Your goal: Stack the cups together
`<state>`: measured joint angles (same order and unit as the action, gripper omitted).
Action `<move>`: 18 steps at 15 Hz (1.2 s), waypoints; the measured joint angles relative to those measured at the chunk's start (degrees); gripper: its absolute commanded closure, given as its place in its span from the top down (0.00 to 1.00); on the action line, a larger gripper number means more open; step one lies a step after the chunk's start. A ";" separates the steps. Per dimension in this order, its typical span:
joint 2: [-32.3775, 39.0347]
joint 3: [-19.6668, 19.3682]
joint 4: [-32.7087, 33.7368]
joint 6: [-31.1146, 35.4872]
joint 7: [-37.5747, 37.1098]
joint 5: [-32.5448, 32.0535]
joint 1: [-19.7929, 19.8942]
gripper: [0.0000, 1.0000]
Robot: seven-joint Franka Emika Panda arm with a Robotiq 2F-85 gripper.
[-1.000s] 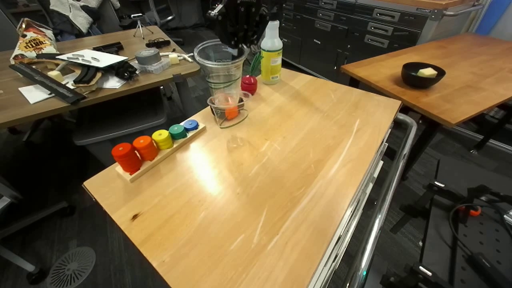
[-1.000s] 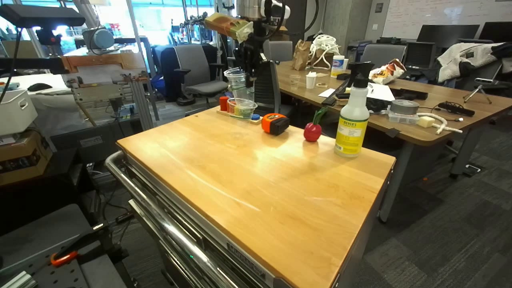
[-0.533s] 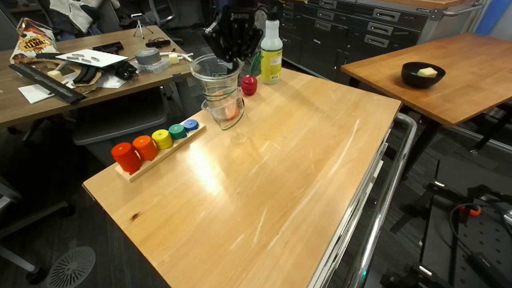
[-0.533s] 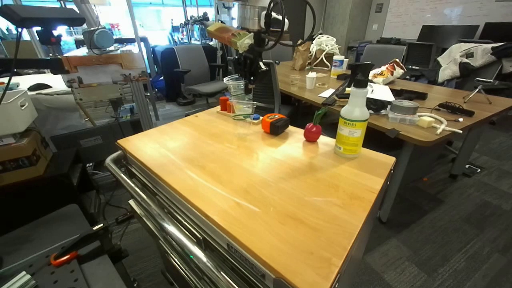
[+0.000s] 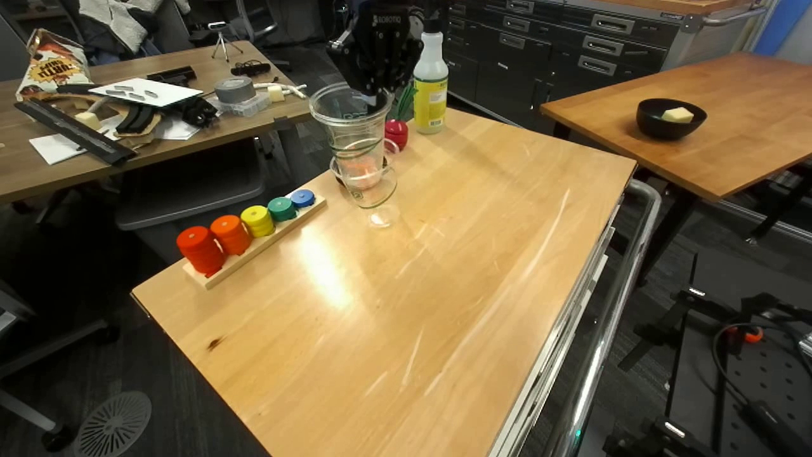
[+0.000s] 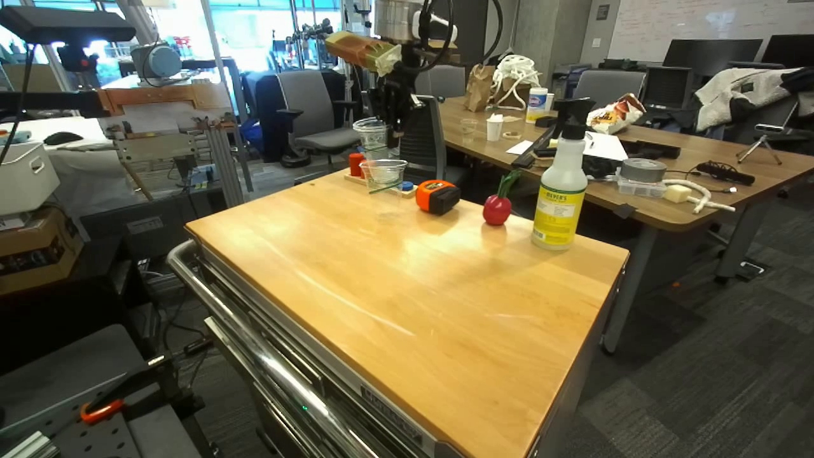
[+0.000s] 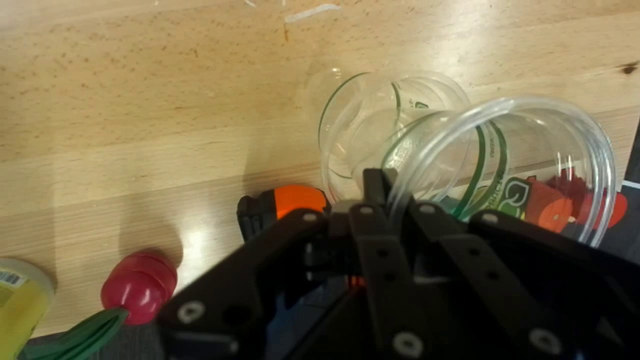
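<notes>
My gripper (image 5: 375, 100) is shut on the rim of a clear cup (image 5: 350, 130); it also shows in the other exterior view (image 6: 367, 135). In the wrist view, the held cup (image 7: 520, 150) has a doubled rim and two green bands, as if nested. The fingertips (image 7: 384, 181) pinch its near rim. Another clear cup (image 5: 383, 190) stands on the table below, also seen in the wrist view (image 7: 345, 125). The held cup's base overlaps the lower cup's mouth (image 6: 385, 166); I cannot tell how far inside it is.
An orange-black tape measure (image 6: 438, 196) stands close beside the lower cup. A red radish-like toy (image 6: 496, 210) and the white-topped bottle (image 6: 559, 197) stand farther along the table edge. The row of coloured pieces (image 5: 257, 221) lies on the other side of the cups.
The held cup has come down toward the lower cup, shifting sideways and back slightly. The lower cup looked tilted half a second ago and looks more upright now. The grip stays shut.
</notes>
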<state>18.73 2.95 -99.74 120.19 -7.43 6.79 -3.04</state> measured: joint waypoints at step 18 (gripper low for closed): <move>-7.28 -0.77 -5.12 1.51 1.78 -0.68 1.19 1.00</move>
<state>11.45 2.18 -104.85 121.70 -5.65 6.11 -1.86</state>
